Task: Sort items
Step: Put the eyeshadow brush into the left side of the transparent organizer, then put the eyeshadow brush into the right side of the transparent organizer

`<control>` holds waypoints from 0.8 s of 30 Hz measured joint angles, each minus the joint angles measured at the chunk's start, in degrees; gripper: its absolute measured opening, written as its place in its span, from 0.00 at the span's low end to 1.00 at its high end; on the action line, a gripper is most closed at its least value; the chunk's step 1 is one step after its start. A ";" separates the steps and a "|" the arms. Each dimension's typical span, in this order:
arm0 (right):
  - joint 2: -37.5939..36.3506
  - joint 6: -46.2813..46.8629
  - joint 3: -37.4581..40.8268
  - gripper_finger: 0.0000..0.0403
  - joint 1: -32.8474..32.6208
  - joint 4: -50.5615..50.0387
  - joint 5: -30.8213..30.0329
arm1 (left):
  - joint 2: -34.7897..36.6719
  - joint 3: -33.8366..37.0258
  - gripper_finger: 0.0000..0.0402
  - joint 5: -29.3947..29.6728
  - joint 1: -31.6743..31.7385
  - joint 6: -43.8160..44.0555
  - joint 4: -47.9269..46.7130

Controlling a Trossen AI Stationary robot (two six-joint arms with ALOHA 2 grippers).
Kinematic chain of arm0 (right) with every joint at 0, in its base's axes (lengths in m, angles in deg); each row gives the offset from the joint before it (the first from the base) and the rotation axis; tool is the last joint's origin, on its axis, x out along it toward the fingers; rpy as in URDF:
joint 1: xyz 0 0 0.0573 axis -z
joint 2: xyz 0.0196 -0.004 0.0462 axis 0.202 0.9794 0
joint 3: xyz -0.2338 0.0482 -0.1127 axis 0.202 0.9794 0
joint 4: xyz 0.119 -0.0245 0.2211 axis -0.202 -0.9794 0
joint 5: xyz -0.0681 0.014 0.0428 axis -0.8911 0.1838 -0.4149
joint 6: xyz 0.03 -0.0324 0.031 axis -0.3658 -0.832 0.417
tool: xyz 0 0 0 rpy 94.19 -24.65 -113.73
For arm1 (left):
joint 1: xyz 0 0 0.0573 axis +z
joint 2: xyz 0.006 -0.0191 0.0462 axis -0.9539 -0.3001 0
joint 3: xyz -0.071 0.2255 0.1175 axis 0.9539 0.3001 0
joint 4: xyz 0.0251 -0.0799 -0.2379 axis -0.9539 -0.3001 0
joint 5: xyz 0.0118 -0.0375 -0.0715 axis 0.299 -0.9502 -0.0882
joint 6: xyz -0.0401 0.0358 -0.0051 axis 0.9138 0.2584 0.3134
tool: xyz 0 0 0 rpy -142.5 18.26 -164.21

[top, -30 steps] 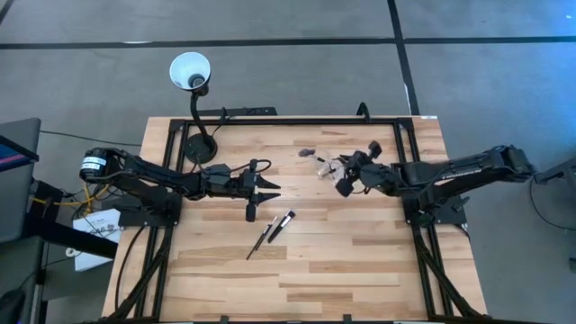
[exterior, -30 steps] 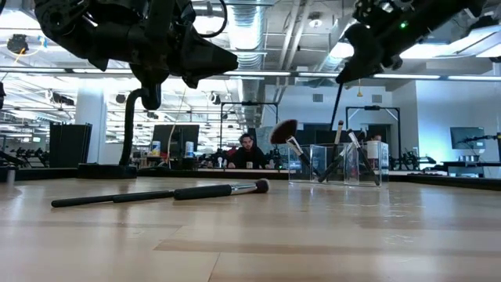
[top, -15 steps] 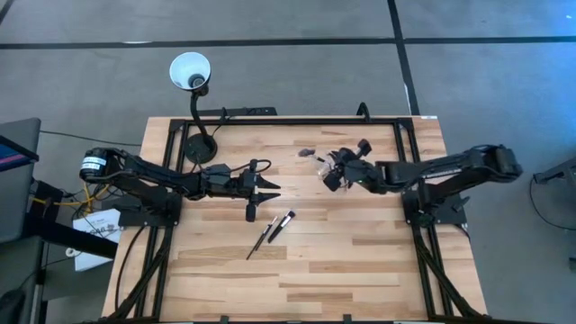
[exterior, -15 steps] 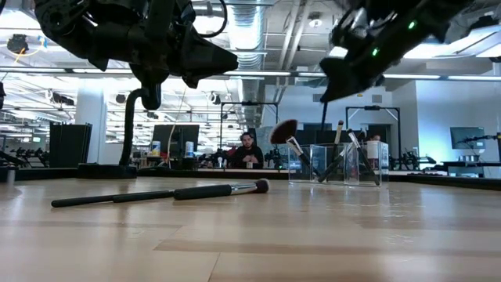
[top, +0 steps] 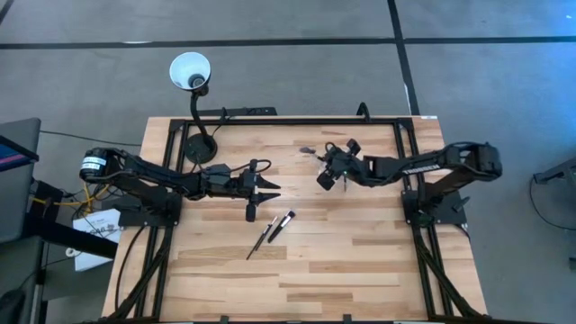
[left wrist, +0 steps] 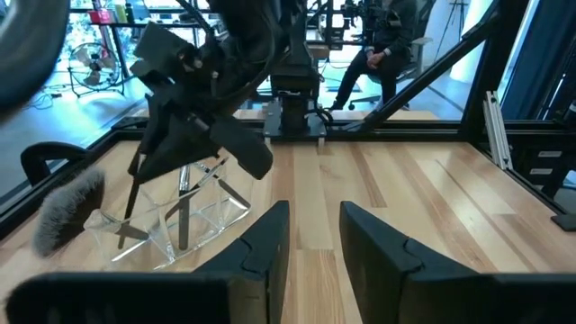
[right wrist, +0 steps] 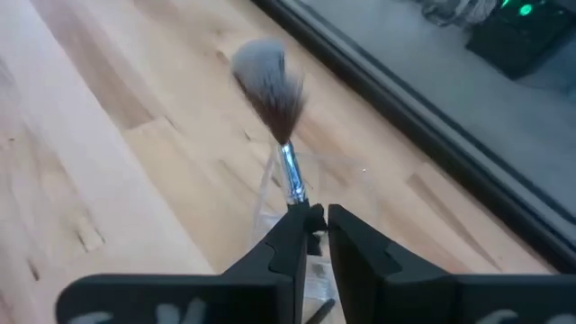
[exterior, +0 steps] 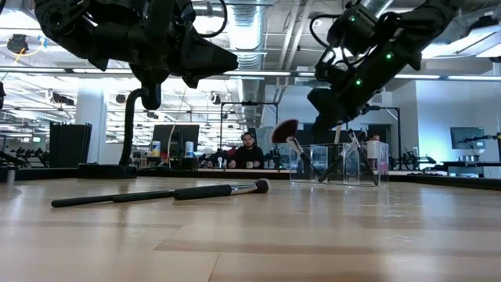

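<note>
Fan brush (right wrist: 270, 90) just beyond right gripper (right wrist: 312, 236)

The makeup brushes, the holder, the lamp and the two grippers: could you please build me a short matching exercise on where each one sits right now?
Things:
1. clear holder
2. two loose brushes
3. gooseneck lamp
4. left gripper

Places:
A. hovering over the table's middle
B. far left corner
C. lying flat on the wood, mid-table
D. under the right gripper, brushes standing in it

Pairs: 1-D, 2-C, 3-B, 4-A
</note>
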 joint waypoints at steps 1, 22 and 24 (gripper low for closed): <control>0.22 0.00 0.02 0.10 0.23 0.14 0.28 | 0.00 0.00 0.24 -0.01 0.00 0.00 0.02; -15.02 -4.15 0.02 0.18 -10.62 0.76 -0.50 | -0.02 4.65 0.24 1.83 -6.10 11.99 -4.85; -16.00 -4.25 0.02 0.18 -12.53 1.26 -0.32 | -0.04 6.43 0.24 4.11 -7.11 14.61 -5.31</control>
